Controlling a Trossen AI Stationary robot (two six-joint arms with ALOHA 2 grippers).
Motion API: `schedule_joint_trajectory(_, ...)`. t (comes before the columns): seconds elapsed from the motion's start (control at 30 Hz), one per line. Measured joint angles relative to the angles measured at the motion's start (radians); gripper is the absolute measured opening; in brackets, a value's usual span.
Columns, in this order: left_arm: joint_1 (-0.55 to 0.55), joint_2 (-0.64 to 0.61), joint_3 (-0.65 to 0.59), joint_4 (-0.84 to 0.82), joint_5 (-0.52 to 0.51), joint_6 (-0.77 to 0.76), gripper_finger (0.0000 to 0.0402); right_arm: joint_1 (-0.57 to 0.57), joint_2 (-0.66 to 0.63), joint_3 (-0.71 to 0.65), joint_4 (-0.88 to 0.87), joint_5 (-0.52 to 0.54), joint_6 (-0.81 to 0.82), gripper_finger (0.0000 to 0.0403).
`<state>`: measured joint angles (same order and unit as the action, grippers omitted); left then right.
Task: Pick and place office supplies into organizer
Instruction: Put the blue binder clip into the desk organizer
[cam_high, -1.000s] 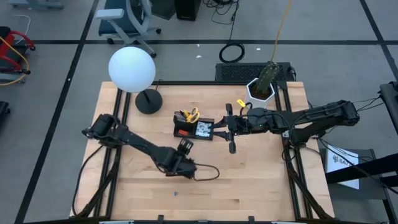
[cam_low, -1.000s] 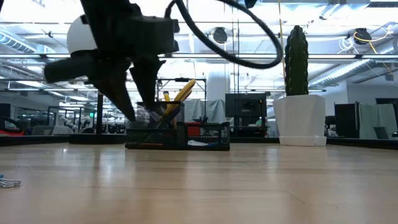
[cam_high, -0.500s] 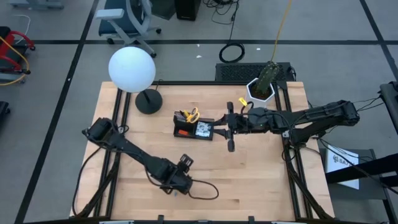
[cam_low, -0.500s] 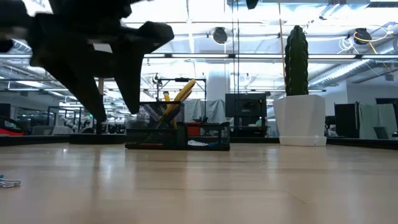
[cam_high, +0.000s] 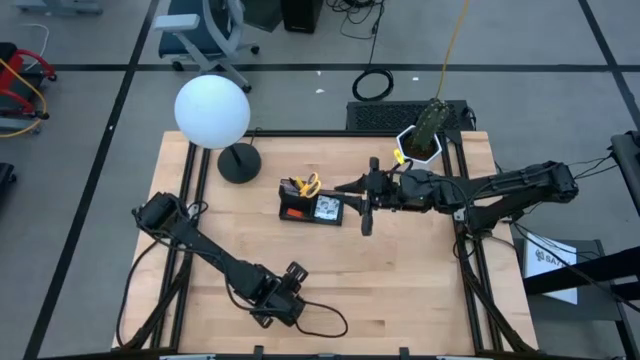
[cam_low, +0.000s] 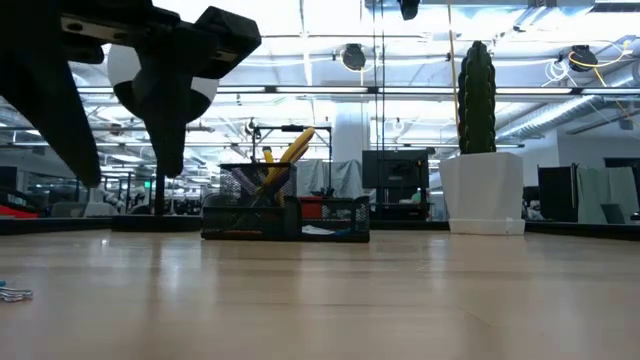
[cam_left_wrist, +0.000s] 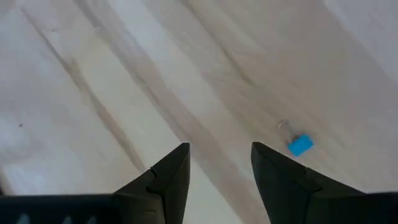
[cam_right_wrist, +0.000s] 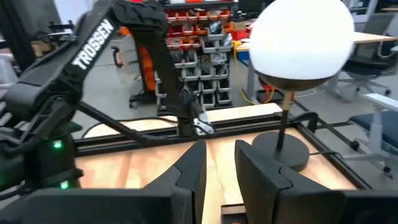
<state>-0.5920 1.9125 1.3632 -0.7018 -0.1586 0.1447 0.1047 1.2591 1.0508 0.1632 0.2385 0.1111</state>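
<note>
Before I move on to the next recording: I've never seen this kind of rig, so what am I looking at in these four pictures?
Two dark robot arms work at a wooden table. One picture looks straight down, one looks level across the tabletop, and two come from cameras on the arms' wrists. The left claw hangs near the table's front edge, open and empty; its wrist camera sees a small blue clip lying on the wood. The right claw hovers beside the black organizer, holding nothing I can see. The organizer already holds yellow-handled scissors. A globe lamp and a potted cactus stand at the back.
</note>
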Motion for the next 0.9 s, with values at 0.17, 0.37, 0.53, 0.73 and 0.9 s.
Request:
schedule_joint_trajectory(0.17,-0.013,0.000,0.000,0.005,0.028,-0.024,0.0177,0.000,0.000,0.000,0.001,-0.003,0.000,0.0075)
schedule_joint_trajectory(0.37,-0.047,0.000,0.001,0.003,0.028,-0.020,0.0177,0.000,0.000,0.000,0.001,-0.003,0.000,0.0075)
schedule_joint_trajectory(0.53,-0.054,0.000,0.033,-0.024,0.032,-0.150,0.0177,0.000,0.000,0.000,0.001,-0.003,0.001,0.0075)
schedule_joint_trajectory(0.73,-0.026,0.033,0.122,-0.118,0.078,-0.344,0.0177,0.000,0.000,0.000,0.000,-0.003,0.000,0.0075)
schedule_joint_trajectory(0.9,-0.022,0.153,0.228,-0.234,0.149,-0.416,0.0177,0.000,0.000,0.000,-0.003,-0.004,0.000,0.0075)
